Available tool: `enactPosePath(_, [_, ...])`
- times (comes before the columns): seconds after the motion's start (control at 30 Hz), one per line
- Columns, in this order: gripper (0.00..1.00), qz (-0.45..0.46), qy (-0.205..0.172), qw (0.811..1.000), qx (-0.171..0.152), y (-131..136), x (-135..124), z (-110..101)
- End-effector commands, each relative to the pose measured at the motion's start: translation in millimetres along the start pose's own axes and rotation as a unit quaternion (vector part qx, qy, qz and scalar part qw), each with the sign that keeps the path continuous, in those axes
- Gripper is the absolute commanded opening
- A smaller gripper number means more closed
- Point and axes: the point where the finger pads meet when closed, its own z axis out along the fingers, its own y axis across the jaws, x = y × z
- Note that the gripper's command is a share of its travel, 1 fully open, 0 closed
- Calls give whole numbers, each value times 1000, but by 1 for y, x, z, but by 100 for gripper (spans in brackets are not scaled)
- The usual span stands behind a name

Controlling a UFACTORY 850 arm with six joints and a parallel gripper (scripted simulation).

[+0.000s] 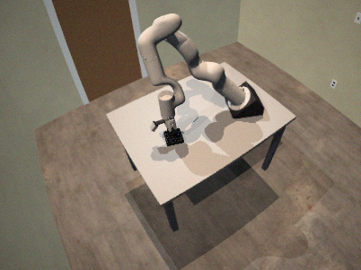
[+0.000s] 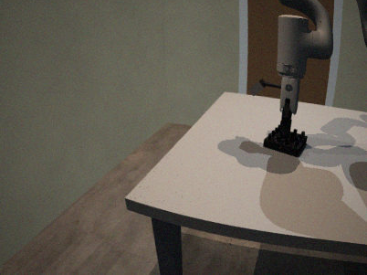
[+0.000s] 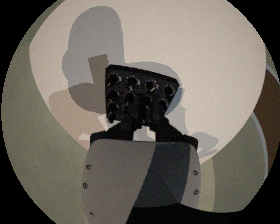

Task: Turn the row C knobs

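Note:
The black knob box (image 1: 177, 142) (image 2: 284, 149) (image 3: 142, 74) stands on the table under the gripper. In the wrist view its far row shows knobs (image 3: 114, 79) (image 3: 132, 82) (image 3: 151, 86) (image 3: 169, 91) with pale marks around them. Nearer rows are partly hidden by the fingers. My gripper (image 1: 171, 131) (image 2: 286, 130) (image 3: 146, 102) points down, its fingertips low among the knobs in the nearer rows. The fingers are slightly open, with a narrow gap, around one inner knob without visibly clamping it. Knob names, most white lines, and which row the fingers are in cannot be read.
The box stands on the pale table (image 1: 193, 183) (image 2: 205, 191) (image 3: 215, 60), crossed by arm shadows. The arm's black base (image 1: 251, 108) stands at the table's far right in the top view. A small bracket (image 1: 155, 125) (image 2: 259, 87) sticks out sideways from the gripper.

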Motion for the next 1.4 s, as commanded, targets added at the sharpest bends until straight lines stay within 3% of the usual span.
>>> enactPosePath(0.0, [19,0,0,1000,0,0,1,0])
enactPosePath(0.23, [19,0,0,1000,0,0,1,-5])
enactPosePath(0.6, [19,0,1,1000,0,0,1,-32])
enactPosePath(1.23, [19,0,1,1000,0,0,1,-36])
enactPosePath(1.27, [100,0,1,1000,0,0,1,-36])
enactPosePath(1.37, [100,0,1,1000,0,0,1,-38])
